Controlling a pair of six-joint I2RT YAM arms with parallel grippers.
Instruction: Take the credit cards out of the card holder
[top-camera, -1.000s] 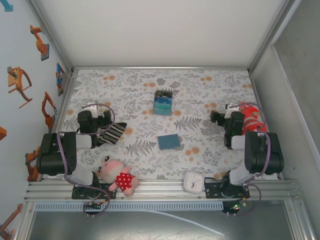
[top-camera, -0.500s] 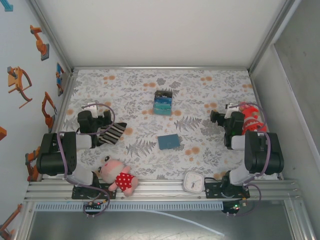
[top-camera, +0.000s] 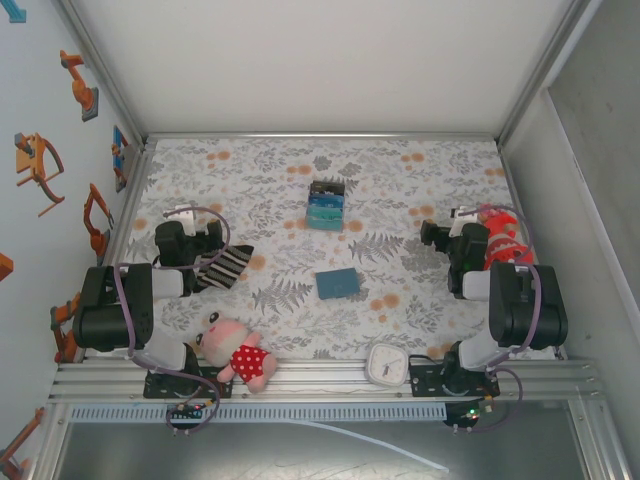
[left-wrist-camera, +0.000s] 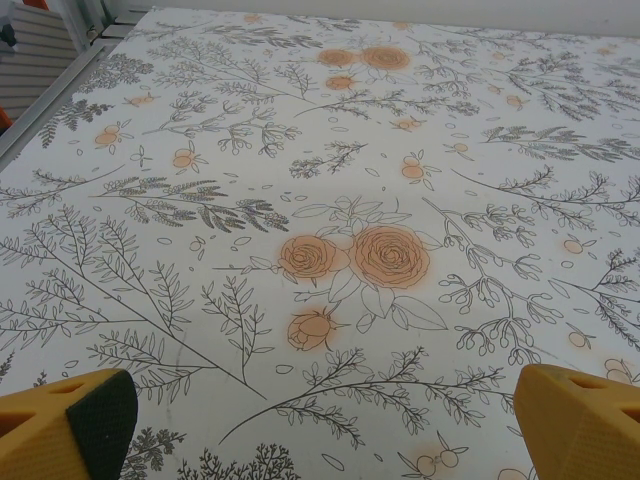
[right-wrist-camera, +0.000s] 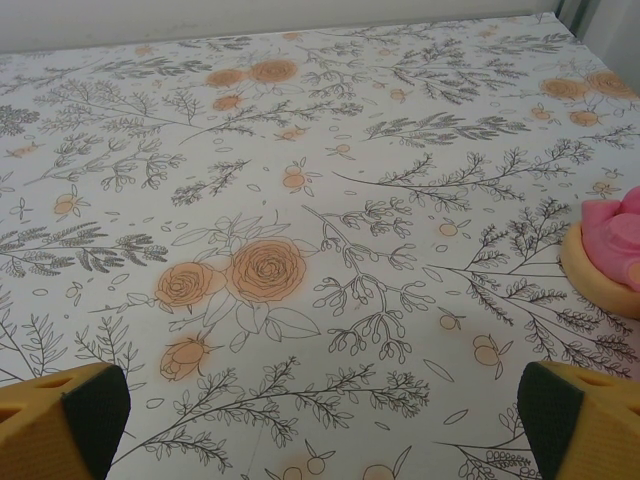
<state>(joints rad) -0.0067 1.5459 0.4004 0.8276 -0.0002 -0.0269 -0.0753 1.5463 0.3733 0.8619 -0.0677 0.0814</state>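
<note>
The card holder (top-camera: 338, 283) is a teal wallet lying just beyond the middle of the flowered table. In it, the credit cards (top-camera: 326, 205) lie in a short overlapping row, black and dark blue. My left gripper (top-camera: 183, 216) rests at the left side, well away from both. In the left wrist view the left gripper (left-wrist-camera: 325, 420) is open, its yellow fingertips (left-wrist-camera: 70, 425) wide apart over bare cloth. My right gripper (top-camera: 460, 220) sits at the right side. The right gripper (right-wrist-camera: 320, 415) is likewise open with nothing between its fingers.
A black-and-white striped sock (top-camera: 225, 267) lies beside the left arm. A pink plush doll (top-camera: 238, 350) and a white clock (top-camera: 384, 365) sit at the near edge. A red and pink toy (top-camera: 503, 240) stands by the right gripper, its edge (right-wrist-camera: 605, 255) showing at the right.
</note>
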